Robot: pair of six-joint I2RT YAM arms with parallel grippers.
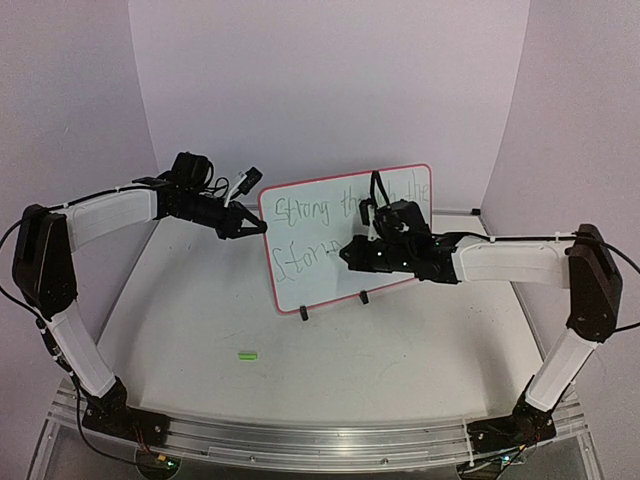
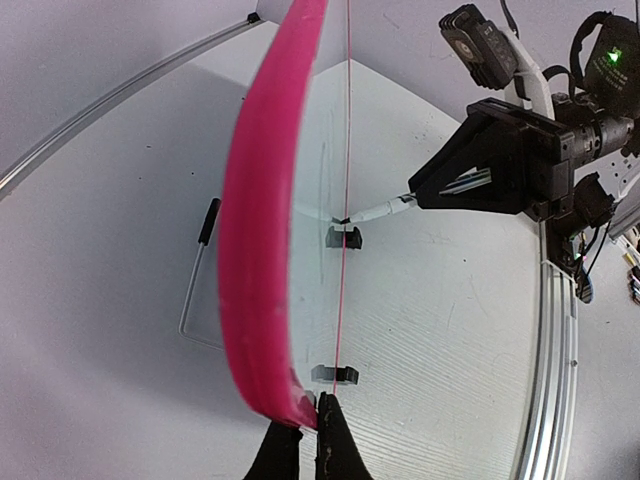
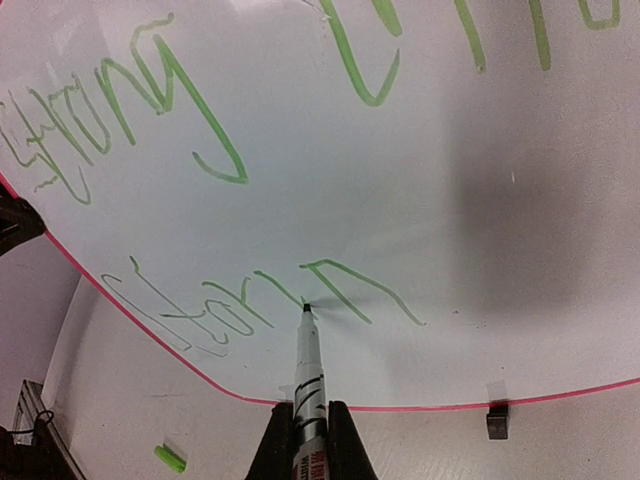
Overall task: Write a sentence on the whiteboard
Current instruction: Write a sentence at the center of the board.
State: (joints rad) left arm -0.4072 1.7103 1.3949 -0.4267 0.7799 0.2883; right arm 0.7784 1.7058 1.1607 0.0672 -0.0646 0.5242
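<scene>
Board position: the whiteboard (image 1: 312, 288) is standing upright on its two black clip feet (image 1: 303, 313) toward the back of the table (image 1: 400, 370), with its written face turned toward you and the arms.
Left tool: your left gripper (image 1: 258, 226) is pinching the pink frame (image 2: 262, 230) at the board's left edge. In the left wrist view the fingers (image 2: 328, 450) are closing on either side of the rim, so it is bracing the board rather than writing.
Right tool: your right gripper (image 1: 350, 252) is clamping a marker (image 3: 308, 375) between its fingers, with the marker pointing straight out ahead of the wrist.
Tip contact: the marker tip is touching the board face on the lower line of green writing, at the foot of a stroke in that line's only word.
Deciding relation: the board is lying directly ahead of the tip. Its long axis is running left to right, rising slightly to the right in the top view, and the unwritten white is lying to the right of the last strokes.
Nearer arm: the right arm is the one reaching the writing. The left is sitting well off at the edge.
Likely need: you are probably heading for a sideways sweep along that axis while holding light pressure.
Loose item: a small green cap (image 1: 247, 354) is lying on the table in front of the board, apart from both arms.
</scene>
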